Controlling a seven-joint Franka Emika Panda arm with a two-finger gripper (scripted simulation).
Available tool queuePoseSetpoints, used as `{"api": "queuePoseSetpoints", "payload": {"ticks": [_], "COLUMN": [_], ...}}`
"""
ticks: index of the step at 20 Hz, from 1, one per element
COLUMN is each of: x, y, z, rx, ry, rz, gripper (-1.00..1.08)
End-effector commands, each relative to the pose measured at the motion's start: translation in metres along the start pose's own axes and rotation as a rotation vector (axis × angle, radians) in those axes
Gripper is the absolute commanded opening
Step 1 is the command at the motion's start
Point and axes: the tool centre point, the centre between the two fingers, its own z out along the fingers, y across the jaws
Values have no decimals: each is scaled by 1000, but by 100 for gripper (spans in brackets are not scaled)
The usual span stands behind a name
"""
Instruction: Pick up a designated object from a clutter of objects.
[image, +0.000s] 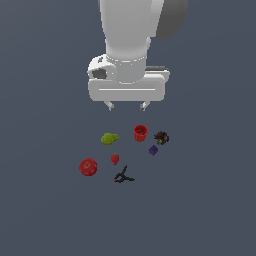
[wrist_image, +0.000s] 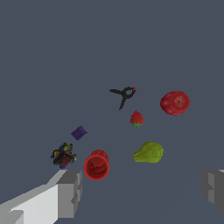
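- The black spring clamp (image: 123, 176) lies flat at the cluster's near edge in the exterior view, arms splayed, apart from everything else.
- Nearest it are the strawberry (image: 115, 159) and red apple (image: 88, 167); the purple block (image: 153, 150) is farther off.
- Bare floor surrounds the clamp on its outer side, which looks like the freest approach.
- The gripper (image: 127, 106) hangs high over the red cup (image: 140, 132), jaws spread wide and empty.

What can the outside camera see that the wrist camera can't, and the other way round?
Only the exterior view shows the white arm and the whole open gripper hanging above the items. Only the wrist view shows the fingertips close up. Both show the clamp, apple, strawberry, green fruit, purple block and dark lump.
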Motion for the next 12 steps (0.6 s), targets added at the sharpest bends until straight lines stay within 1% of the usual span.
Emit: {"api": "queuePoseSetpoints", "payload": {"ticks": [1,9,12], "x": [0,2,2], "y": [0,5,6], "z": [0,-8,-8], "rx": [0,-19,-19], "ry": [0,18,19], "rz": [0,18,18], "gripper": [100,100,100]}}
